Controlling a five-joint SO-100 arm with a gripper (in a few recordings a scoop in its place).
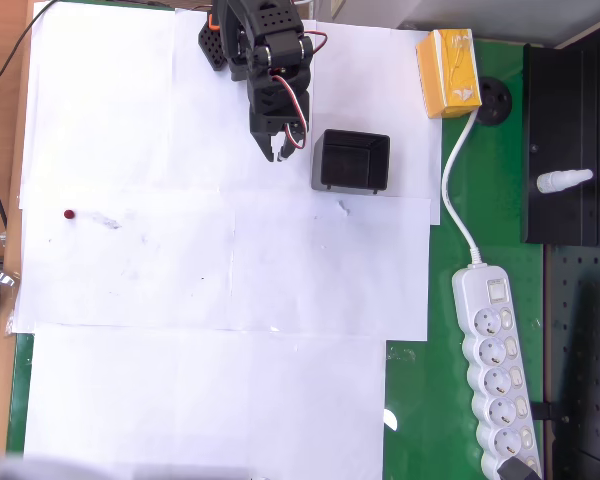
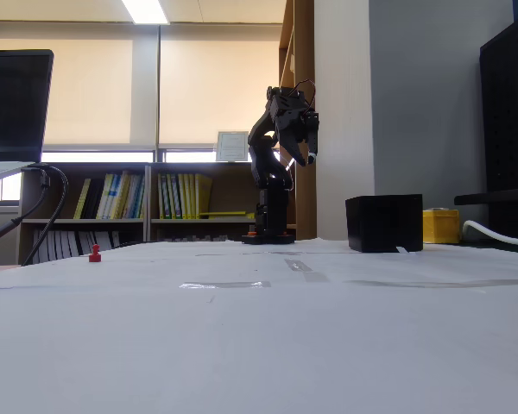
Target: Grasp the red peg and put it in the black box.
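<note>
Your arm (image 1: 265, 70) sits folded near the top of the overhead view, black, with its base at about twelve o'clock on the white paper (image 1: 220, 260). Its claw (image 1: 280, 152) points down the picture toward six o'clock and hangs in the air; in the fixed view the claw (image 2: 309, 159) is raised well above the table, level with the top of the arm. The fingertips look close together with nothing between them, but they are too small and dark for you to be sure, so I cannot tell whether the claw is released or clenched.

The red peg (image 1: 69, 214) lies on the paper far out at about nine o'clock from the centre of the sheet, close to the paper's left edge and well apart from the claw. In the fixed view you see the red peg (image 2: 95, 253) standing upright at the left, small against the bookshelf behind it.

The black box (image 1: 350, 161) rests on the paper just beside the claw, at about three o'clock from it, open side up, dark inside. In the fixed view the black box (image 2: 384, 222) stands to the right of the arm.

A yellow carton (image 1: 448, 72) lies at about one o'clock from the box, and a white power strip (image 1: 495, 365) runs along the green mat (image 1: 490, 220) at the right.
</note>
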